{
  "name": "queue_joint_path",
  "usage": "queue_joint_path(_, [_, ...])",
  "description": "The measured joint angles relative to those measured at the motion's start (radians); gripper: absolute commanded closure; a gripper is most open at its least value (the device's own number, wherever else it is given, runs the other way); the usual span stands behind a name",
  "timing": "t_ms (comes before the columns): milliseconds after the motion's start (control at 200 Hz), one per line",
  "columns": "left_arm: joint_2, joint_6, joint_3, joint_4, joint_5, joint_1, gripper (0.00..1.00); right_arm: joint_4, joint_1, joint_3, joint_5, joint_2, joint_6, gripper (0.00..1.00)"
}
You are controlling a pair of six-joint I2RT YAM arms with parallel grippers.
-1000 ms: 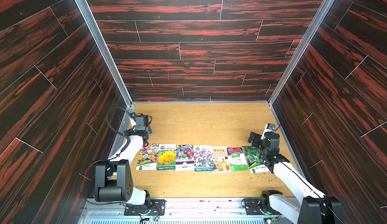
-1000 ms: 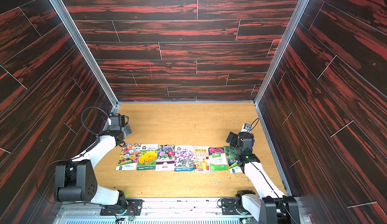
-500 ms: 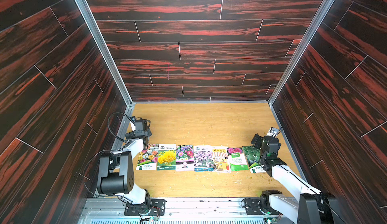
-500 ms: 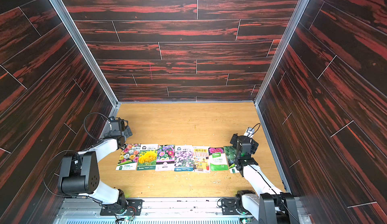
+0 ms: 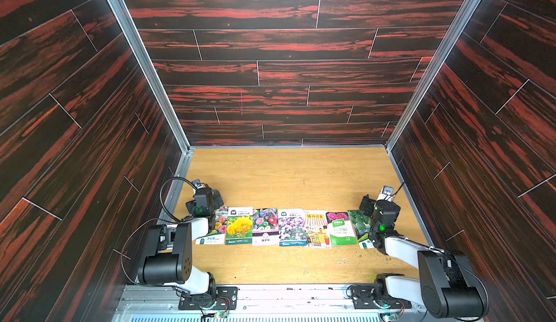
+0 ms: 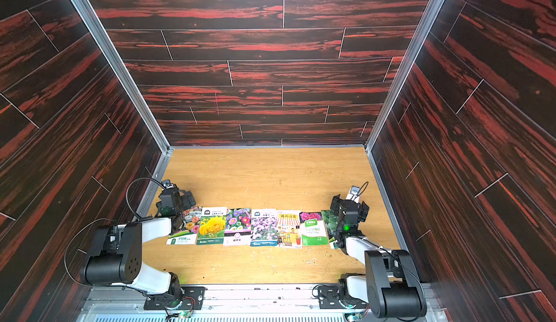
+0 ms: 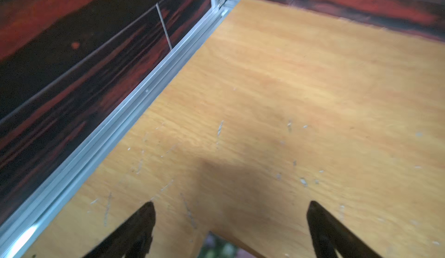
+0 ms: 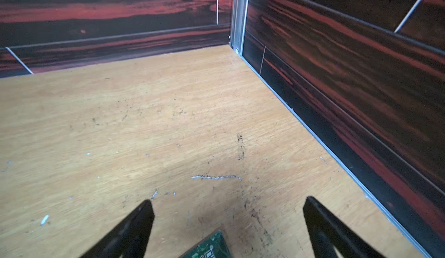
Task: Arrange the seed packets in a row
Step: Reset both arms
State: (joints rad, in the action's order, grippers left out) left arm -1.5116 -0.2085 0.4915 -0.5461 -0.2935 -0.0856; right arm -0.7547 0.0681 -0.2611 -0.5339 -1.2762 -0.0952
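Several seed packets lie side by side in a row across the near part of the wooden floor in both top views. From the left they include a yellow-bloom packet (image 5: 239,226), a lilac-flower packet (image 5: 291,228), a shopfront packet (image 5: 316,230) and a green melon packet (image 5: 359,222). The leftmost packet (image 5: 215,233) is partly covered by my left arm. My left gripper (image 7: 231,206) hovers open over that packet's far corner (image 7: 216,247). My right gripper (image 8: 227,202) hovers open over the melon packet's far corner (image 8: 209,247). Neither holds anything.
Dark red wood-patterned walls (image 5: 282,73) with aluminium rails (image 7: 144,92) enclose the floor (image 5: 288,179) on three sides. Each arm sits close to a side wall. The arm bases (image 5: 207,296) are mounted on the metal rail along the near edge.
Both arms have come down lower, and their grippers now sit over the ends of the row. The packets have not moved.
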Motion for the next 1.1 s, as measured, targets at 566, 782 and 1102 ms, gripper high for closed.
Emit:
queue_joint_path(566, [-0.045, 0.064, -0.096, -0.278, -0.013, 0.061, 0.0, -0.484, -0.172, 0.122, 0.457, -0.116, -0.008, 0.01])
queue_joint_path(782, [-0.045, 0.069, -0.096, -0.278, -0.016, 0.061, 0.0, -0.48, -0.184, 0.045, 0.589, -0.213, 0.019, 0.01])
queue_joint_path(1102, [-0.045, 0.07, -0.096, -0.278, -0.021, 0.061, 0.0, -0.428, -0.193, -0.025, 0.647, -0.282, 0.029, 0.01])
